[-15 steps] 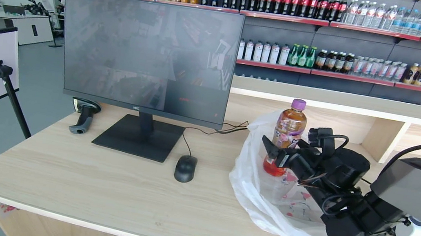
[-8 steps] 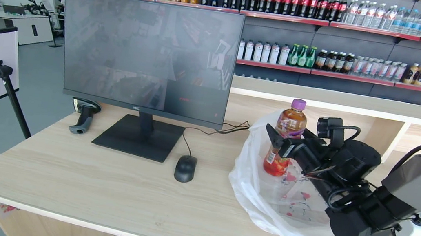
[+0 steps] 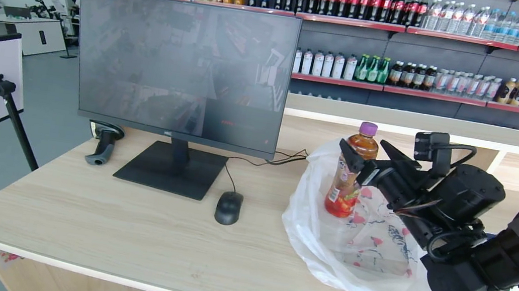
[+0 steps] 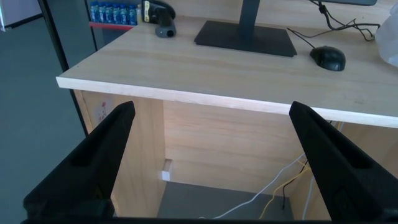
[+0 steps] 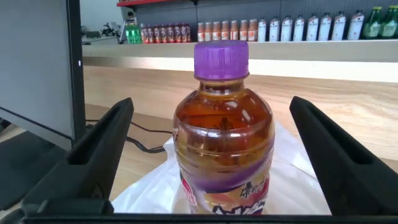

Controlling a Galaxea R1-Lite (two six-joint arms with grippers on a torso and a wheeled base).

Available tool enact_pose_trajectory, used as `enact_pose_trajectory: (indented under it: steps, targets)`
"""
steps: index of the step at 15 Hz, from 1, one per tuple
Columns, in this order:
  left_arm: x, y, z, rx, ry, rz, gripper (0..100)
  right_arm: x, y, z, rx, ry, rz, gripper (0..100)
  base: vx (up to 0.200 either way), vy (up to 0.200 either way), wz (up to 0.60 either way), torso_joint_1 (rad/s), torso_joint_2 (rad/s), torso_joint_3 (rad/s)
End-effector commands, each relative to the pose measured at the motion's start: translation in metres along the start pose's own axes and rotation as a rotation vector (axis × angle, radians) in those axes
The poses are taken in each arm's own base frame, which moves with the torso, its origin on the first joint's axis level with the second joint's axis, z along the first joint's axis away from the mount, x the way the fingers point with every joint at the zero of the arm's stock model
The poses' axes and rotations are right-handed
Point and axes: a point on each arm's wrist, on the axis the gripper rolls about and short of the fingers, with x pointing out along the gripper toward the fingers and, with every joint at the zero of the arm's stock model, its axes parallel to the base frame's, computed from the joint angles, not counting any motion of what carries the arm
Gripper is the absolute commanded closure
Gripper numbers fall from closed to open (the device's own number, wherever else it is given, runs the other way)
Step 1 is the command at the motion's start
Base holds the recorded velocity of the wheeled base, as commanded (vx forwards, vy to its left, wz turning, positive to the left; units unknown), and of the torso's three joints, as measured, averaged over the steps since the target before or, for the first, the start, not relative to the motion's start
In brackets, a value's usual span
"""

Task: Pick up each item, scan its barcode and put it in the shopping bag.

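From the right wrist, the right gripper (image 5: pixel 211 106) jaws are spread clear of the bottle (image 5: pixel 224 143). The head view shows it standing in the shopping bag (image 3: pixel 365 262). The left gripper (image 4: pixel 211 106) jaws are likewise released.

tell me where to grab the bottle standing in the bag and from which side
Probably best to grip the bottle across its bare upper body, just under the purple cap, coming in level from the near right. It stands upright and round, and the bag bunches around its lower part. The open right gripper sits either side of it at that height.
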Motion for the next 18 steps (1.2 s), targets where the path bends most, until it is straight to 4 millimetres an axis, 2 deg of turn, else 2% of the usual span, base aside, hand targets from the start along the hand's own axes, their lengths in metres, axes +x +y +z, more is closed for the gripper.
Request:
enact_pose_trajectory:
  steps: [1,5,6,17,18]
  targets:
    - [0.000,0.000,0.000,0.000,-0.001,0.000,0,-0.010,0.007,0.017,0.003,-0.026,0.016,0,0.000,0.000,0.00,0.000,0.00,0.000]
    - [0.000,0.000,0.000,0.001,-0.002,0.000,0,-0.034,0.029,0.028,0.020,-0.005,0.072,0,0.000,0.000,0.00,0.000,0.00,0.000]
    - [0.000,0.000,0.000,0.001,-0.002,-0.002,0,-0.040,0.033,0.029,0.021,0.003,0.076,0,-0.200,0.000,0.00,-0.002,0.01,0.002]
    - [0.000,0.000,0.000,0.000,-0.002,0.000,0,-0.065,0.036,0.035,0.021,0.035,0.071,0,-0.200,0.000,0.00,0.001,0.00,0.002]
    - [0.000,0.000,0.000,0.000,-0.002,0.000,0,-0.069,0.035,0.035,0.016,0.043,0.052,0,0.000,0.000,0.00,0.000,0.00,0.000]
